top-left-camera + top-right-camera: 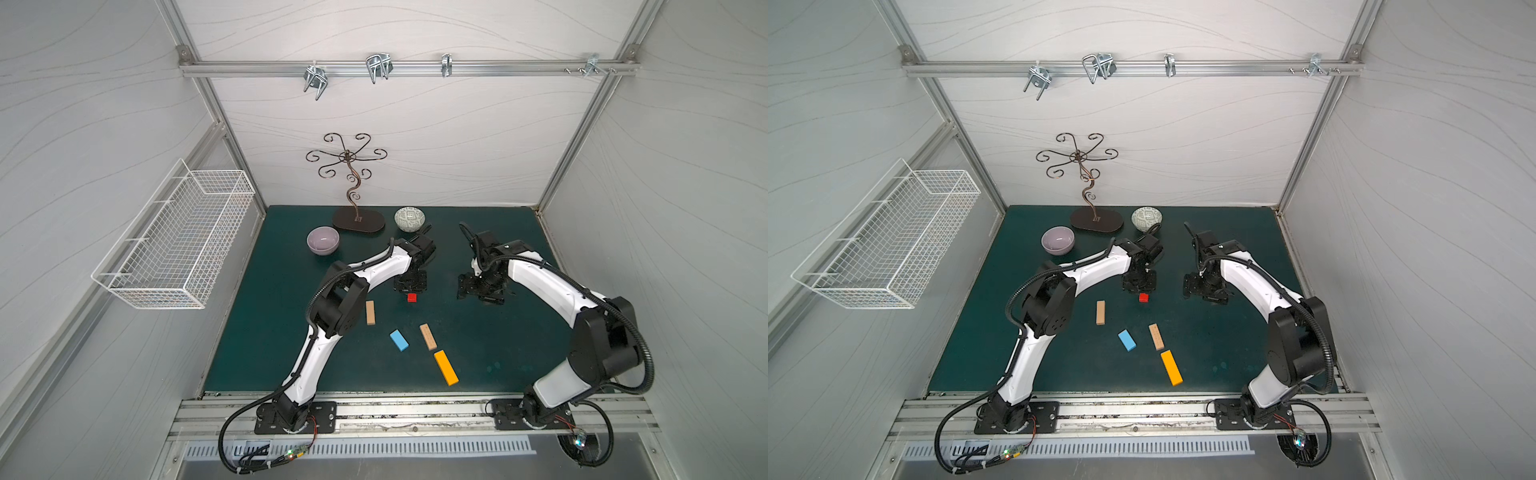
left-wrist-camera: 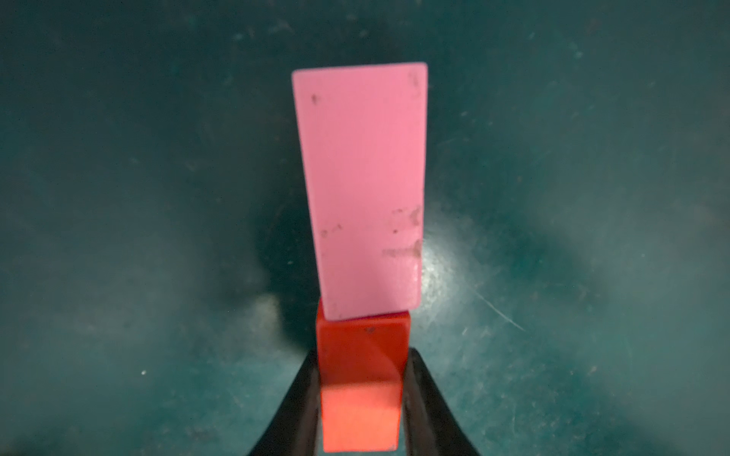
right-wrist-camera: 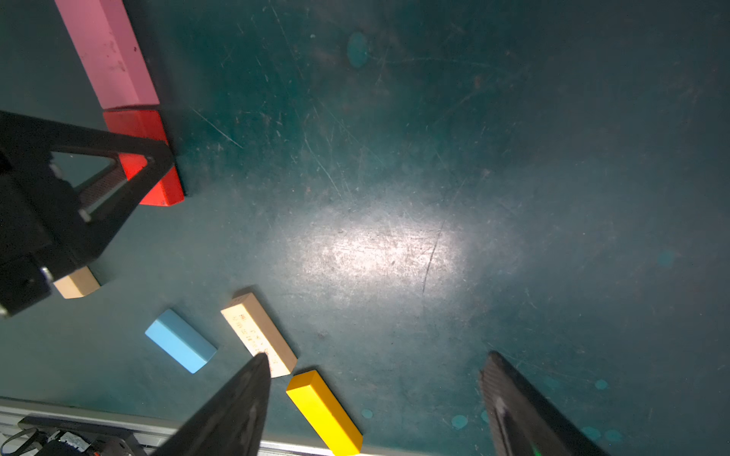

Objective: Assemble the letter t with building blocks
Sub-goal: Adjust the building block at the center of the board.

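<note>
The left pincer (image 2: 362, 357) is clamped on the short, flat red block (image 2: 359, 410), with one black finger pressed against each of its long sides. In both top views the red block (image 1: 412, 297) (image 1: 1143, 297) peeps out just below that pincer, near the centre of the frame, on the dark green table (image 1: 498, 353). A long pink block (image 2: 361, 189) lies end to end with the red one. Their short ends touch, and the pink one sits slightly askew. In the top views the pink block is hidden under the left arm's wrist.

The right pincer (image 3: 376, 355) stands open, its fingers well apart, with only bare table between them. In the top views it sits right of centre, apart from the left pincer.

The other four blocks lie loose in the lower centre of the top views, none touching the pink and red pair. A plain tan wooden bar (image 1: 370, 312) lies left of centre beside the left arm's elbow, upright in the frame. Below and to its right is a tilted light blue block (image 1: 398, 340). Near it on the right lies a printed tan wooden bar (image 1: 427, 336), also tilted. A long orange bar (image 1: 446, 367) lies lower right again, its upper end just beside the printed bar's lower end.

Along the table's upper edge in the frame stand a lilac bowl (image 1: 323, 240), a dark metal scroll stand (image 1: 358, 220) and a patterned grey-green bowl (image 1: 410, 218). A white wire basket (image 1: 174, 237) hangs on the left wall.
</note>
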Controlling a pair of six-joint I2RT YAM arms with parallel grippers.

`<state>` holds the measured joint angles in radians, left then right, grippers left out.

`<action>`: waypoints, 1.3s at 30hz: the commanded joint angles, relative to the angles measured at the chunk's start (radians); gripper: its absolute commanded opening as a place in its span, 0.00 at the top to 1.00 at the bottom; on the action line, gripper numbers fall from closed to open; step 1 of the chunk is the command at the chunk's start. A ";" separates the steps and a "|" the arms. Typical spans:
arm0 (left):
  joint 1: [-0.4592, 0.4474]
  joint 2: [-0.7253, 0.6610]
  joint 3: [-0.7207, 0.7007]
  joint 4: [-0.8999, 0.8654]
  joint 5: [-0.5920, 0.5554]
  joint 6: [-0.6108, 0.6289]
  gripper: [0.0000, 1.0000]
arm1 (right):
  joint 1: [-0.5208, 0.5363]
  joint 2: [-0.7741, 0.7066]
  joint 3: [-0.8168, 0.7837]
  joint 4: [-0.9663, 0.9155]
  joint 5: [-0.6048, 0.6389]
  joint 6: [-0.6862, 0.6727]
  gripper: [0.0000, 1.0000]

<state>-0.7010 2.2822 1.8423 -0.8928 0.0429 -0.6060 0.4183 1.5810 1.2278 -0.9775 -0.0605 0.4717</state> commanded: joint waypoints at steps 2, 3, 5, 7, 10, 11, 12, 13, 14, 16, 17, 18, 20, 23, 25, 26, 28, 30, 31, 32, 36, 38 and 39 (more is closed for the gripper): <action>-0.011 0.044 0.048 -0.034 -0.013 -0.017 0.73 | -0.006 -0.021 0.018 -0.026 0.000 -0.005 0.16; -0.011 0.052 0.055 -0.039 -0.017 -0.017 0.73 | -0.006 -0.019 0.017 -0.026 -0.001 -0.003 0.15; -0.010 0.060 0.066 -0.046 -0.021 -0.015 0.73 | -0.006 -0.020 0.016 -0.026 0.001 -0.004 0.15; -0.011 0.068 0.075 -0.054 -0.017 -0.011 0.73 | -0.006 -0.023 0.018 -0.027 0.008 -0.007 0.15; -0.012 0.072 0.069 -0.057 -0.023 -0.015 0.73 | -0.006 -0.022 0.021 -0.028 0.005 -0.007 0.15; -0.012 0.074 0.070 -0.061 -0.022 -0.017 0.73 | -0.007 -0.021 0.021 -0.027 0.003 -0.004 0.15; -0.012 0.074 0.066 -0.061 -0.021 -0.020 0.73 | -0.007 -0.022 0.021 -0.027 0.002 -0.005 0.15; -0.012 0.074 0.062 -0.061 -0.023 -0.023 0.72 | -0.006 -0.021 0.019 -0.028 0.002 -0.005 0.15; -0.012 0.073 0.058 -0.058 -0.023 -0.026 0.72 | -0.006 -0.022 0.018 -0.026 0.001 -0.004 0.15; -0.011 0.075 0.057 -0.058 -0.021 -0.029 0.70 | -0.007 -0.022 0.016 -0.023 -0.001 -0.004 0.15; -0.011 0.077 0.057 -0.057 -0.018 -0.032 0.68 | -0.006 -0.020 0.016 -0.022 -0.003 -0.004 0.15; -0.012 0.080 0.059 -0.057 -0.018 -0.034 0.63 | -0.006 -0.020 0.016 -0.022 -0.004 -0.004 0.15; -0.011 0.079 0.058 -0.057 -0.017 -0.035 0.55 | -0.006 -0.020 0.018 -0.021 -0.004 -0.004 0.15; -0.011 0.075 0.054 -0.054 -0.021 -0.037 0.47 | -0.007 -0.022 0.016 -0.021 -0.002 -0.004 0.15; -0.011 0.071 0.054 -0.049 -0.018 -0.037 0.46 | -0.006 -0.022 0.015 -0.020 -0.003 -0.004 0.15; -0.011 0.070 0.055 -0.050 -0.017 -0.037 0.45 | -0.006 -0.021 0.015 -0.020 -0.004 -0.005 0.15; -0.011 0.062 0.060 -0.056 -0.007 -0.037 0.44 | -0.006 -0.021 0.015 -0.020 -0.004 -0.004 0.15; -0.011 0.021 0.050 -0.062 -0.002 -0.046 0.44 | -0.007 -0.022 0.013 -0.018 -0.002 -0.004 0.15; -0.011 -0.009 0.037 -0.052 -0.003 -0.049 0.43 | -0.007 -0.023 0.012 -0.017 -0.001 -0.005 0.15; -0.011 -0.045 0.020 -0.038 -0.007 -0.051 0.43 | -0.006 -0.023 0.009 -0.016 -0.002 -0.005 0.15; 0.000 -0.104 0.008 -0.028 -0.021 -0.051 0.44 | -0.007 -0.021 0.001 -0.003 -0.013 -0.001 0.15; 0.001 -0.078 0.015 -0.042 -0.020 -0.050 0.46 | -0.006 -0.025 0.001 -0.002 -0.015 0.002 0.15; 0.002 -0.055 0.023 -0.053 -0.012 -0.055 0.46 | -0.006 -0.026 0.001 -0.004 -0.014 0.002 0.15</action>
<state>-0.7040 2.2223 1.8408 -0.9176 0.0383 -0.6399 0.4183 1.5810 1.2278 -0.9745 -0.0658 0.4721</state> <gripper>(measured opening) 0.541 0.851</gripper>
